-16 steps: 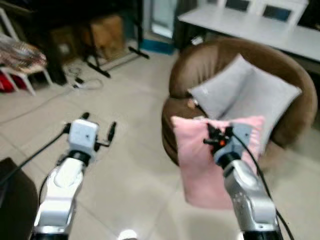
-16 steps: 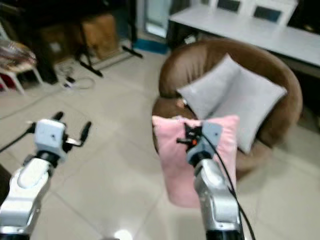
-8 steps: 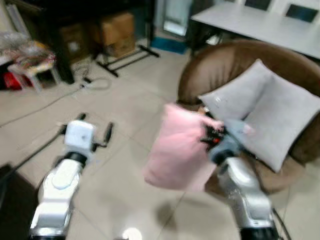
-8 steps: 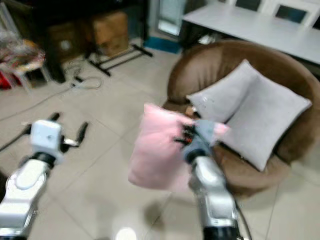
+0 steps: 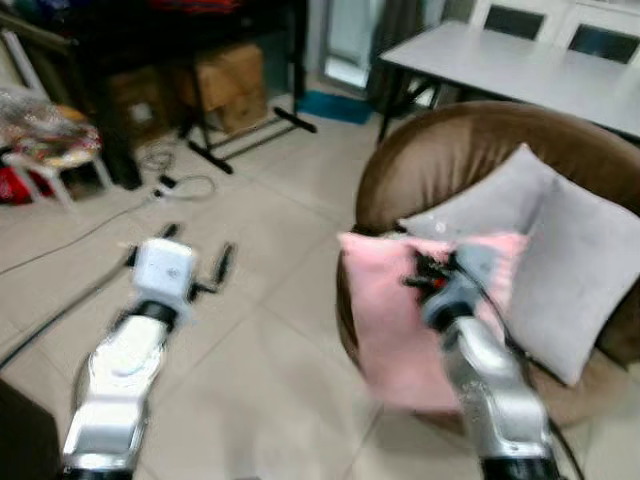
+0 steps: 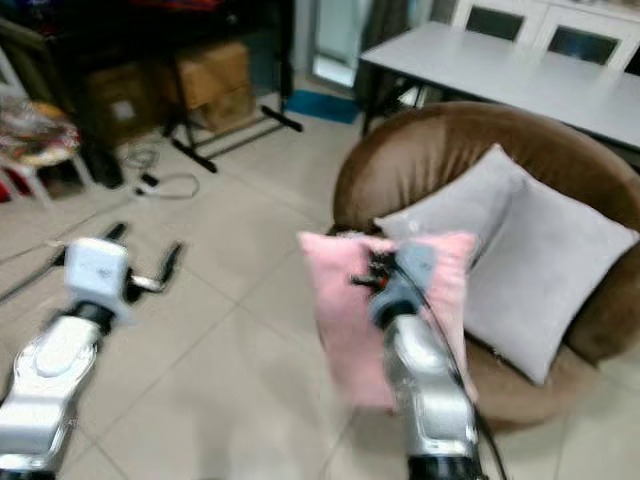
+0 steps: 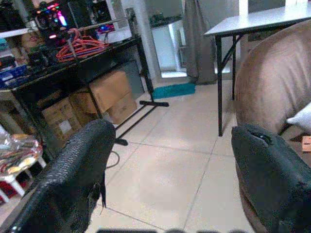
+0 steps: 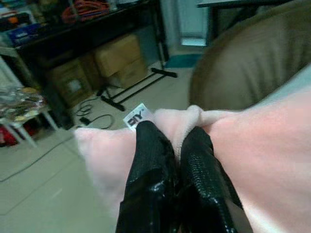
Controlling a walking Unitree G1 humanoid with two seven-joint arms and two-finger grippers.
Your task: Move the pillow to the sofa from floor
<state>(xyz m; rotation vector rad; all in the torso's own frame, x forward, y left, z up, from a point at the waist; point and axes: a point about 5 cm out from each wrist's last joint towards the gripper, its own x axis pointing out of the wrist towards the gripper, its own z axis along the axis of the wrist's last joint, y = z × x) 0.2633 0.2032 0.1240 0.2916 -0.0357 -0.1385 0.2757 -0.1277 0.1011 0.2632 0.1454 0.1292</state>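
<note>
A pink pillow hangs in the air in front of the round brown sofa chair, held by its top edge. My right gripper is shut on that edge; the wrist view shows both black fingers pinching the pink fabric beside a white tag. Two grey pillows lean on the sofa seat behind the pink one. My left gripper is held out over the tile floor to the left, open, with nothing between its fingers.
A white table stands behind the sofa. Cardboard boxes sit under a dark rack at the back left, with a metal stand base and cables on the floor. A cluttered white stool is at far left.
The pink pillow, which had swung out to the left half a second ago, hangs straight down again from my right gripper. The camera has shifted slightly. The left arm has moved slightly.
</note>
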